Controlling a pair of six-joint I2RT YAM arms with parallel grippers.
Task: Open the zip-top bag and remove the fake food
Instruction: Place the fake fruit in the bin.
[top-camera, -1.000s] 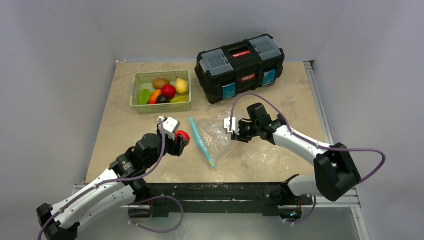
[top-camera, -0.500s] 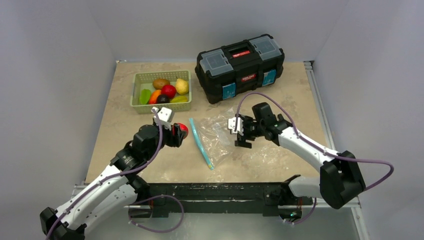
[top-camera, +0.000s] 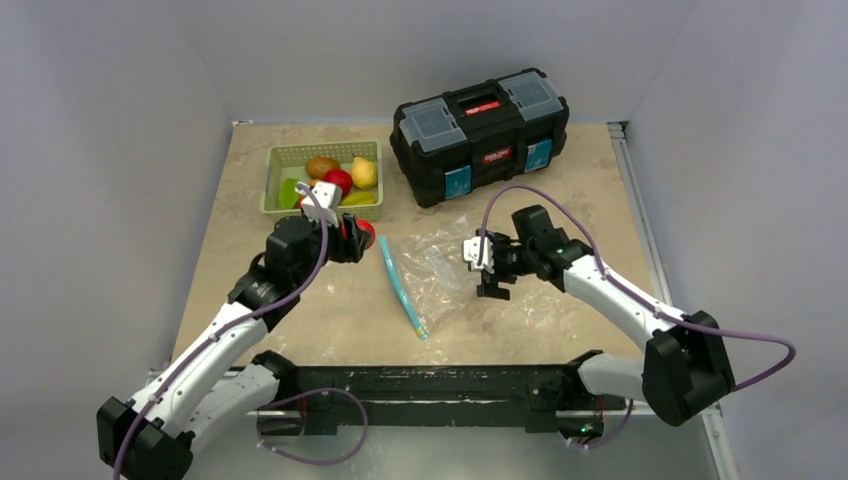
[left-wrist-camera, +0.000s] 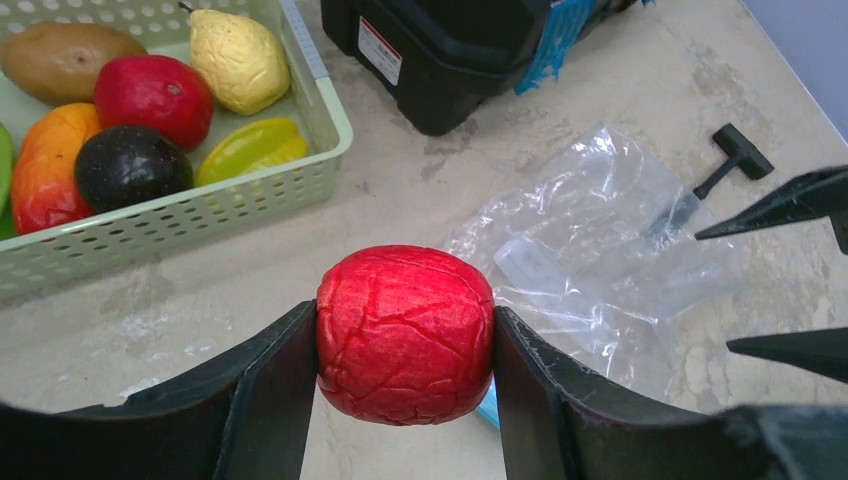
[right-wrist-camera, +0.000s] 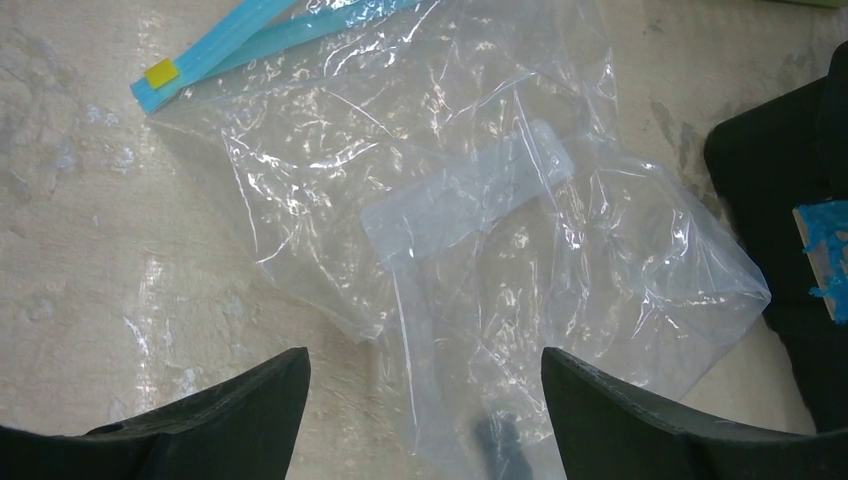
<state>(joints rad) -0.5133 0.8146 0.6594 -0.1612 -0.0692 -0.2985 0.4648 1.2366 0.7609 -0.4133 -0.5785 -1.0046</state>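
Left pincer (left-wrist-camera: 403, 322): closed on a red fruit (left-wrist-camera: 405, 335) with a wrinkled skin, one finger on each side of it, held above the table (top-camera: 300, 300). Ahead and left of this pincer sits the green basket (left-wrist-camera: 330, 110) with more fruit in it. The black toolbox (top-camera: 480, 135) stands ahead and to its right.

Right pincer (right-wrist-camera: 422, 365): fingers spread wide, nothing between them. It points down at the bag (right-wrist-camera: 480, 230), which lies flat and crumpled on the table directly beneath and ahead of it. I cannot tell whether they touch.

Bag orientation: the blue zip strip (top-camera: 402, 285) marks the long axis. It runs slantwise along the bag edge farthest from the right pincer, between the two pincers. Its mouth thus faces the left pincer.

A small black hammer (left-wrist-camera: 735, 160) lies at the bag's edge nearest the right pincer. Inside or beside: cannot tell.
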